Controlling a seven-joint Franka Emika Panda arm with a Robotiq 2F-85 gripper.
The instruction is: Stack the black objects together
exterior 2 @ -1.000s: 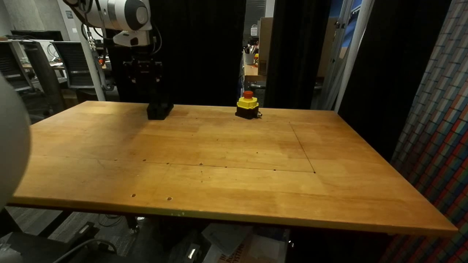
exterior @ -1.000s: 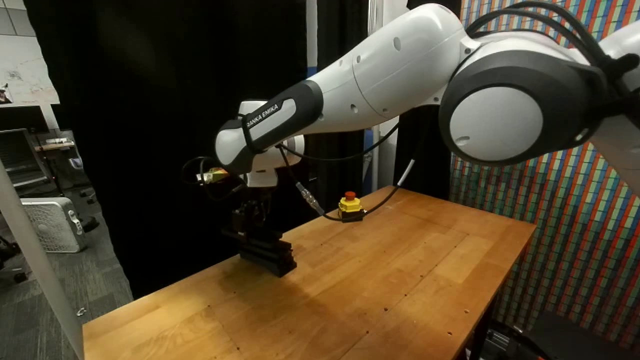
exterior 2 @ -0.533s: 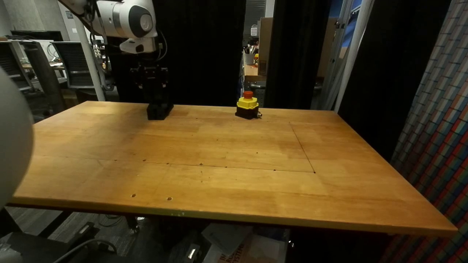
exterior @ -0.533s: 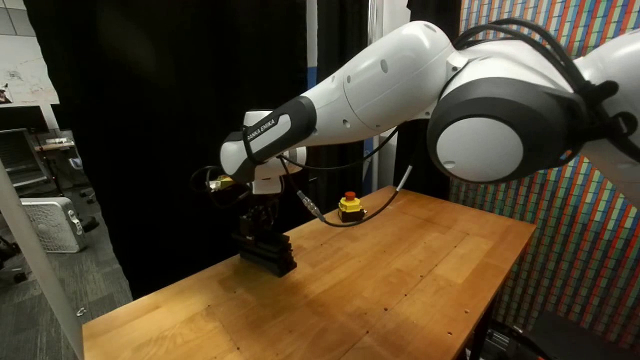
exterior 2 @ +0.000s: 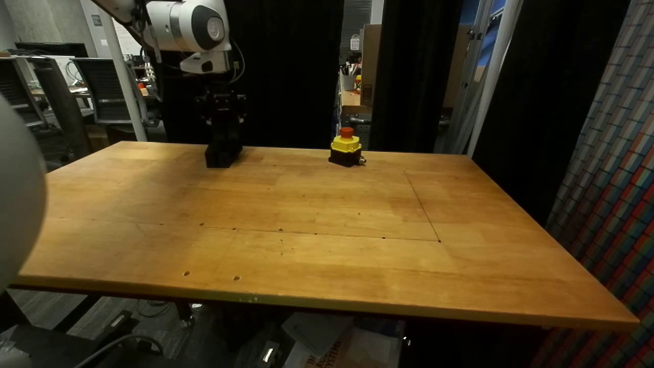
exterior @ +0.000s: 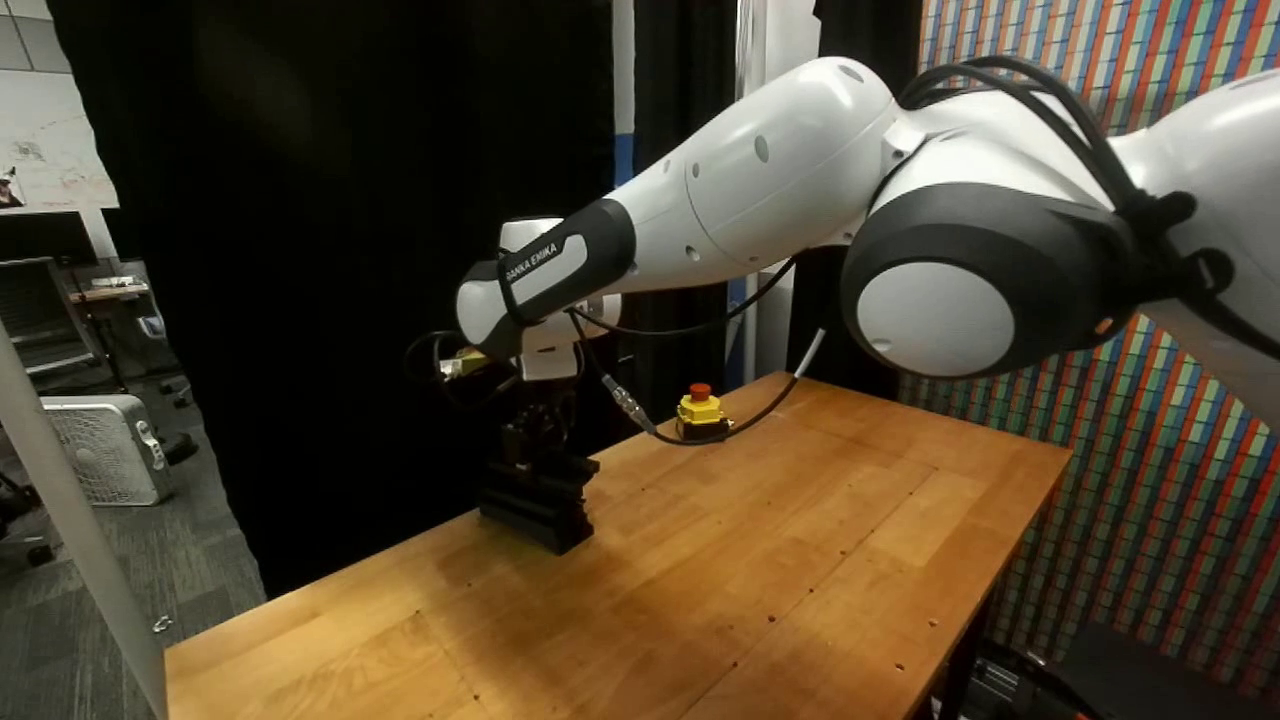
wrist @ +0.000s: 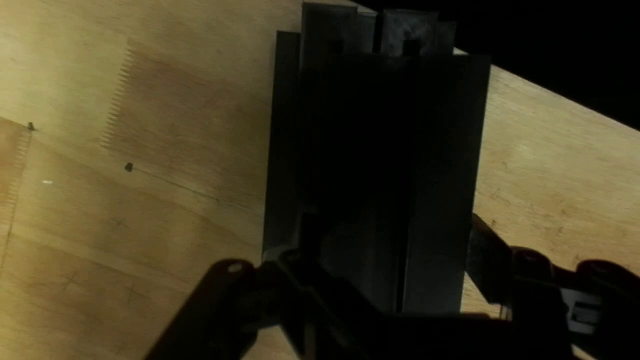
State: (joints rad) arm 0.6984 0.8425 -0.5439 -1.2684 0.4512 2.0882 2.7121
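Observation:
Several black bars lie stacked at the table's back edge, in both exterior views (exterior: 540,522) (exterior 2: 218,157). My gripper (exterior: 535,452) is right above this stack; it also shows in an exterior view (exterior 2: 224,134). In the wrist view, its fingers (wrist: 390,230) stand on both sides of a black bar (wrist: 445,130), the right finger against its edge. This upper bar sticks out over the stack in an exterior view (exterior: 582,466). Lower bars (wrist: 284,100) show at its left and beyond its far end (wrist: 410,27). Dark on dark hides whether the upper bar touches the stack.
A yellow-and-black emergency stop with a red button (exterior: 700,410) stands on the table, right of the stack; it also shows in an exterior view (exterior 2: 346,145). A cable (exterior: 740,430) from the arm hangs near it. A black curtain (exterior: 350,250) hangs behind the table edge.
My gripper first came down, then shifted right in both exterior views, a little upward at the last. The upper bar moved right along with it. The stack below stayed in place.

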